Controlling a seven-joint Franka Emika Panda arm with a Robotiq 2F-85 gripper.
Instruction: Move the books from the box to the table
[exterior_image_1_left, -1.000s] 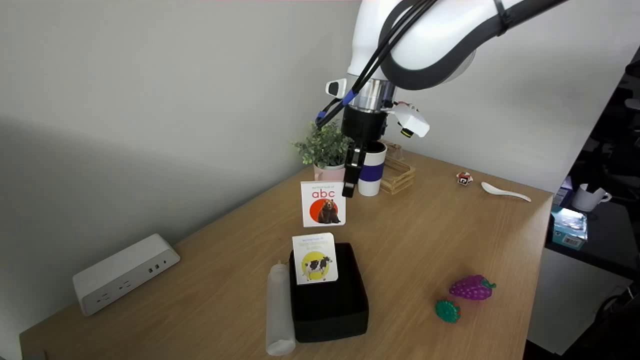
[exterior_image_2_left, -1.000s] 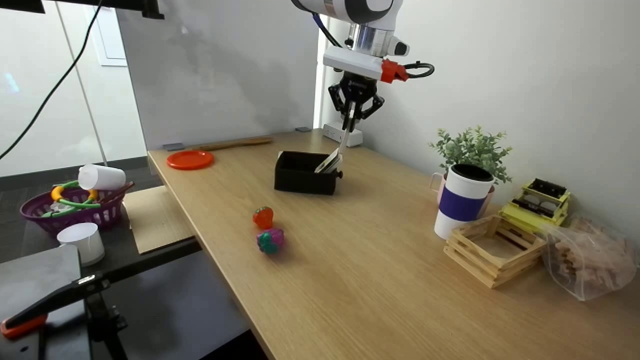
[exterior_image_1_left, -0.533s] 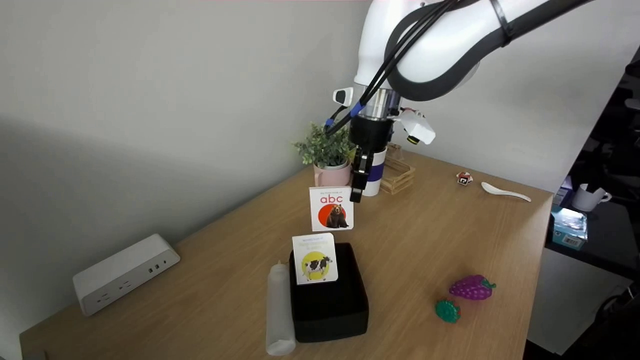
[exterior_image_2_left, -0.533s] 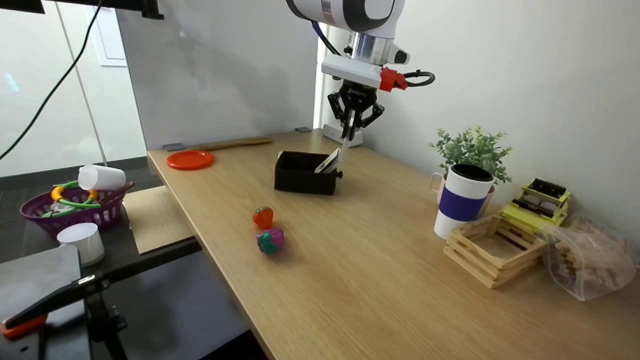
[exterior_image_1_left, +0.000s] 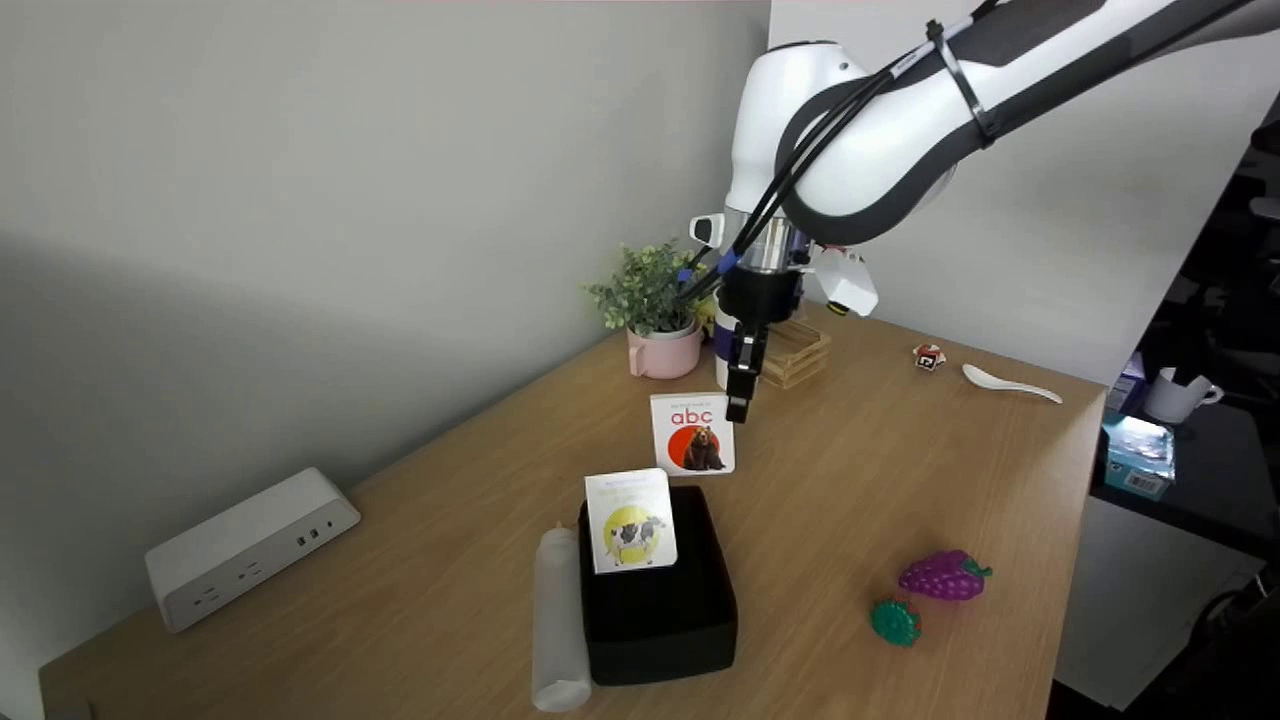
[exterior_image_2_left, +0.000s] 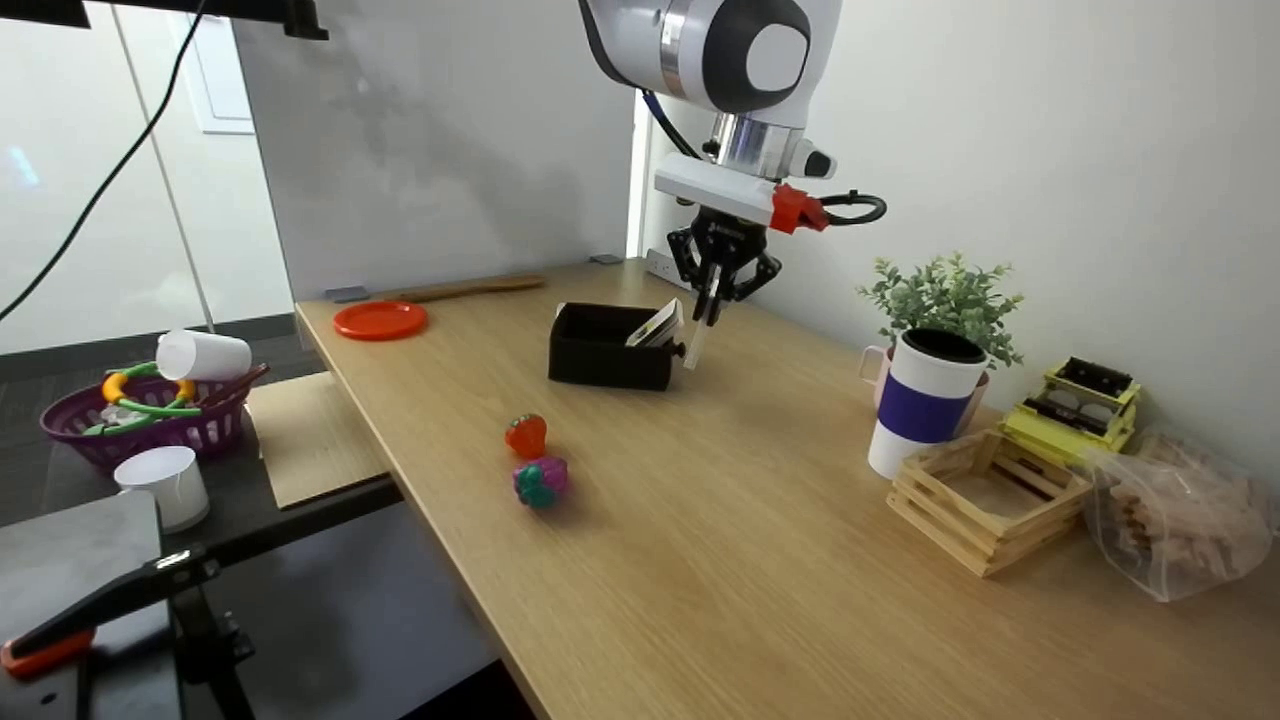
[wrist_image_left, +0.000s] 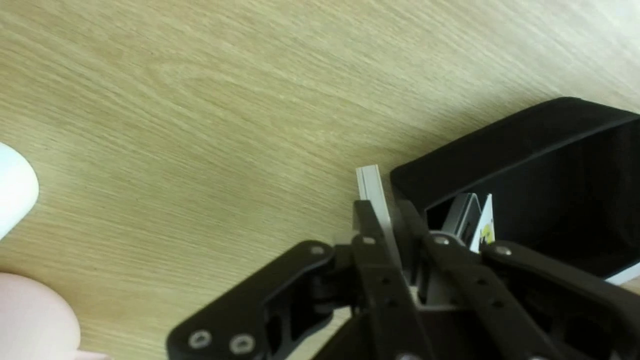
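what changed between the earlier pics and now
The black two-finger gripper, shut on the square white bear booklet, has come down in both exterior views and somewhat rightward in the first, carrying it toward the light-brown wood-grain tabletop. Nothing was newly gripped or let go. The square white cow booklet still leans in the low black rectangular box, which stayed put.

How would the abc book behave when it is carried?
The abc book looks stiff, with no visible sag in the tool. Being thin, it is probably light. It might pivot, because the tool holds it near one edge.
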